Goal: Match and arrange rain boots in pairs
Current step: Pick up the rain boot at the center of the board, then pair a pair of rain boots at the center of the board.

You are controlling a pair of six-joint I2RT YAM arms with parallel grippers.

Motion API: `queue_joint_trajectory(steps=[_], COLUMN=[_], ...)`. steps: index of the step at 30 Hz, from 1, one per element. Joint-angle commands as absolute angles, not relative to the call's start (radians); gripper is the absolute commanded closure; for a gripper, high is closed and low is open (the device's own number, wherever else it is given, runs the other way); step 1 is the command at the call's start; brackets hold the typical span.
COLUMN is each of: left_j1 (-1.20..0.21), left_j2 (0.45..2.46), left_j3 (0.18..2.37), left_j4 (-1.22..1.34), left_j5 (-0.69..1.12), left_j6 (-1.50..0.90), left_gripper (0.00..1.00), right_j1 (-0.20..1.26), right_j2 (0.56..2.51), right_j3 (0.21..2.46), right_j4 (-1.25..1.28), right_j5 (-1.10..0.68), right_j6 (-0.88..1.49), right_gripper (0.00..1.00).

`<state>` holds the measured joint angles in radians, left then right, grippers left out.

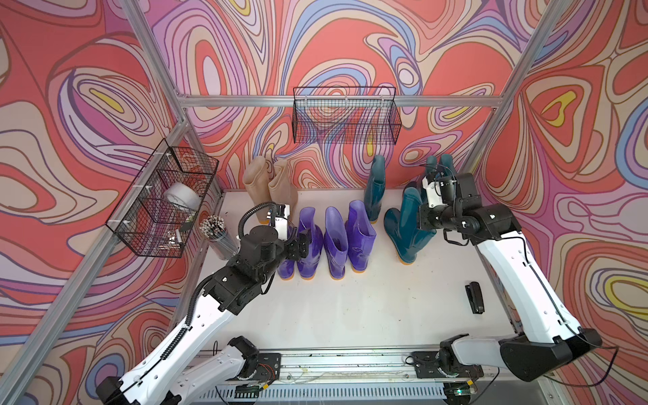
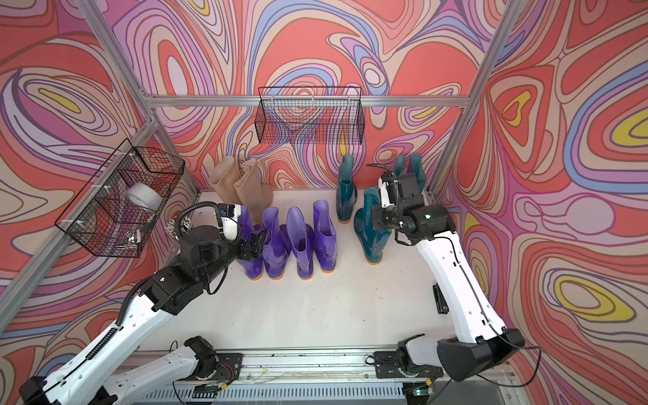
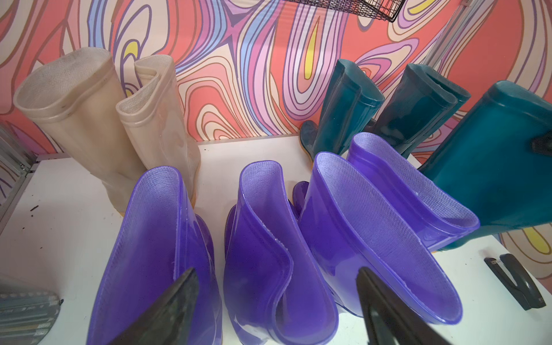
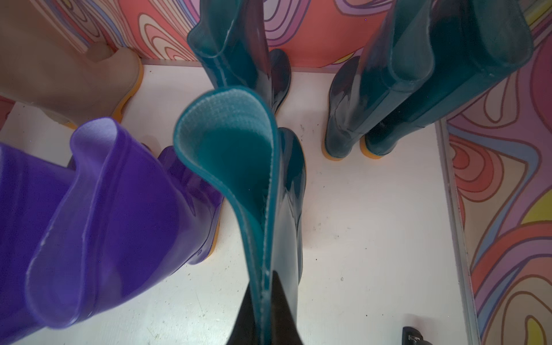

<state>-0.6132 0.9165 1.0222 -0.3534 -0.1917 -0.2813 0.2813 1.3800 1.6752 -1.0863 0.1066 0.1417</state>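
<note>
Swirl-patterned walls [image 1: 70,105] ring my white table [image 1: 350,308]. Four purple boots [image 1: 336,242] stand in a row mid-table, beige pair [image 1: 270,186] back left, teal boots [image 1: 375,189] back right. My right gripper [image 4: 264,295] clamps one teal boot [image 4: 227,149] by its rim; left gripper [image 3: 277,277] gapes above the purple row.

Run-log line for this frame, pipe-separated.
left jaws: open above row of purple boots | right jaws: shut on teal boot cuff | beige boots: standing side by side

2 top views overlook the table [image 1: 350,315]; wrist views close.
</note>
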Motion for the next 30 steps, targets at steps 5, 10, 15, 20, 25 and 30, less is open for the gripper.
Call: queue_joint_trajectory(steps=[5, 10, 15, 20, 25, 30], left_j1=[-0.606, -0.606, -0.606, -0.606, -0.606, -0.606], left_j2=[0.900, 0.890, 0.884, 0.885, 0.885, 0.888], left_j3=[1.011, 1.010, 1.008, 1.008, 1.008, 1.005], left_j4=[-0.331, -0.328, -0.327, -0.325, -0.325, -0.323], left_j5=[-0.210, -0.217, -0.221, -0.216, -0.218, -0.219], left_j6=[-0.281, -0.275, -0.272, -0.273, -0.270, -0.270], left_gripper=[0.15, 0.15, 0.15, 0.15, 0.15, 0.15], right_j1=[0.282, 0.272, 0.250, 0.200, 0.159, 0.128], right_j2=[1.580, 1.704, 1.761, 1.862, 1.974, 2.080], right_j3=[1.868, 1.977, 2.020, 2.085, 2.190, 2.315], right_j4=[-0.933, -0.945, -0.911, -0.892, -0.893, -0.910], right_j5=[0.333, 0.380, 0.360, 0.343, 0.297, 0.296], right_j6=[0.191, 0.208, 0.223, 0.219, 0.197, 0.233], right_gripper=[1.00, 1.00, 1.00, 1.00, 1.00, 1.00])
